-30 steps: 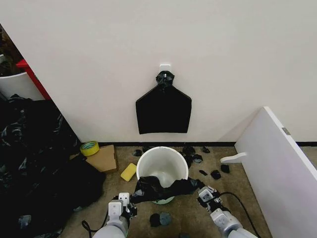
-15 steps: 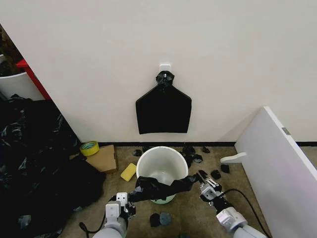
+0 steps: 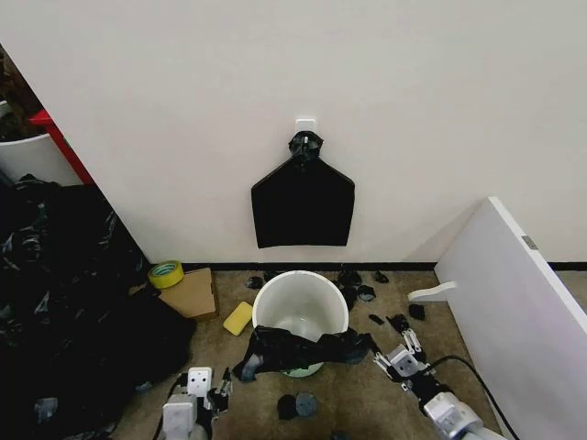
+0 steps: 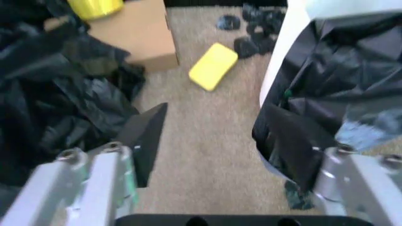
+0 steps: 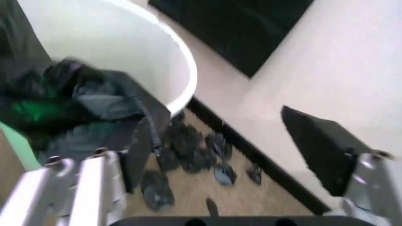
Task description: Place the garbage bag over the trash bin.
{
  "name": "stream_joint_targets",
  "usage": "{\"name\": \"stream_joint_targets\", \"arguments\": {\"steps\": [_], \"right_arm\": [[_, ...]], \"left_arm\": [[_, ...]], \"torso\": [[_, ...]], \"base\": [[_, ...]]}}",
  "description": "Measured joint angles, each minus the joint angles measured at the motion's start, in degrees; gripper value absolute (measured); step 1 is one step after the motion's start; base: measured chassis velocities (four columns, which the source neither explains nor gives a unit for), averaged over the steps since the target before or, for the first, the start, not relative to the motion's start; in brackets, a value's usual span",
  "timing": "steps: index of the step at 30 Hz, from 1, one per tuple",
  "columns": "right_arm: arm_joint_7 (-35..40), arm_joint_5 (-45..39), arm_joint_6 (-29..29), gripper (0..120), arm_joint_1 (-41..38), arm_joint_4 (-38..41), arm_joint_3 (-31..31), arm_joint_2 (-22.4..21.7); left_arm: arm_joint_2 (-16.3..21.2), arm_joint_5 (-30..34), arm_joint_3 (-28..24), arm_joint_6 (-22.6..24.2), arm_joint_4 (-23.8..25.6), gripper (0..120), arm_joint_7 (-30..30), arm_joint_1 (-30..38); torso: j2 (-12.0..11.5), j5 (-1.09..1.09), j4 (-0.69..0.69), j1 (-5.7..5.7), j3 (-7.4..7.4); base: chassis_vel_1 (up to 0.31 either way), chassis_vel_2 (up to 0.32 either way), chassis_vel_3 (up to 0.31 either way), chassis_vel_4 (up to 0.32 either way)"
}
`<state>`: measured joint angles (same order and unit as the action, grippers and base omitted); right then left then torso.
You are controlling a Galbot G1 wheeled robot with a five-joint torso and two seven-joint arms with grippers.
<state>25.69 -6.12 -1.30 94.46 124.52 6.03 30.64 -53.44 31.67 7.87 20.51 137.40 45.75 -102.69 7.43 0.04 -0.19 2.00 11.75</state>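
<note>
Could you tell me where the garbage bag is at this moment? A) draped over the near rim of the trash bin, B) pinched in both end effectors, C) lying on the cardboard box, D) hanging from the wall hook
A: the garbage bag lies slumped over the near rim of the trash bin, with both end effectors open and clear of it.

Silver-grey arms, flat black jaws, trailing black cable [image 3: 463,367]

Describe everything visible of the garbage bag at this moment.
The garbage bag is thin, glossy, crinkled black plastic, bunched into a rumpled band draped over the near rim of the white bin and hanging down its front. It does not cover the opening; the far rim is bare. Both grippers are open and off it: the left gripper low beside its left end, the right gripper just past its right end.
</note>
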Motion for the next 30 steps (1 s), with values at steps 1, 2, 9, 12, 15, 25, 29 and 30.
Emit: {"name": "stream_joint_targets", "arguments": {"steps": [1, 2, 9, 12, 15, 25, 29, 30], "right_arm": [[-0.33, 0.12, -1.46, 82, 0.74, 0.45, 0.67, -0.42], [-0.33, 0.12, -1.46, 82, 0.74, 0.45, 0.67, -0.42], [-5.06, 1.86, -10.55, 100, 0.51, -0.64, 3.92, -0.94], [-3.53, 1.92, -7.65, 100, 0.36, -1.27, 3.15, -0.81], [-1.91, 0.88, -2.72, 100, 0.11, -1.63, 2.09, -0.51], [-19.64, -8.43, 2.27, 100, -1.38, -3.64, 5.76, 0.91], [-34.10, -9.03, -5.15, 100, -2.40, -6.74, 7.81, 1.15], [-38.06, -9.49, -7.49, 100, -3.22, -7.83, 8.28, 1.47]], "left_arm": [[-0.01, -1.05, 0.13, -0.63, 0.53, 76, -0.06, -0.66], [-0.01, -1.05, 0.13, -0.63, 0.53, 76, -0.06, -0.66], [-0.08, -0.77, 0.59, -2.38, 3.66, 99, -1.65, -2.55], [-0.21, -0.37, 0.55, -2.34, 3.98, 100, -1.74, -2.35], [-0.35, -0.34, 0.16, -2.25, 3.98, 100, -1.75, -2.21], [-0.49, 0.85, -0.99, -1.79, 2.78, 100, -1.51, -0.10], [-0.42, 1.20, -0.93, -1.69, 2.72, 100, -1.34, 0.11], [-0.42, 1.26, -0.88, -1.67, 2.70, 100, -1.31, 0.16]], "torso": [[0.00, 0.00, 0.00, 0.00, 0.00], [0.00, 0.00, 0.00, 0.00, 0.00], [0.00, 0.01, 0.01, 0.00, 0.00], [0.00, 0.00, 0.00, 0.00, 0.00], [0.00, 0.00, -0.01, 0.00, 0.00], [0.00, 0.00, 0.01, 0.00, 0.01], [0.00, 0.00, -0.01, 0.00, 0.00], [0.00, 0.01, -0.01, 0.00, 0.01]], "base": [[0.000, 0.000, 0.000, 0.000], [0.000, 0.000, 0.000, 0.000], [0.000, 0.000, 0.000, 0.000], [0.000, 0.000, 0.000, 0.000], [0.000, 0.000, 0.000, 0.000], [0.000, 0.000, 0.000, 0.000], [0.000, 0.000, 0.000, 0.000], [0.000, 0.000, 0.000, 0.000]]}}
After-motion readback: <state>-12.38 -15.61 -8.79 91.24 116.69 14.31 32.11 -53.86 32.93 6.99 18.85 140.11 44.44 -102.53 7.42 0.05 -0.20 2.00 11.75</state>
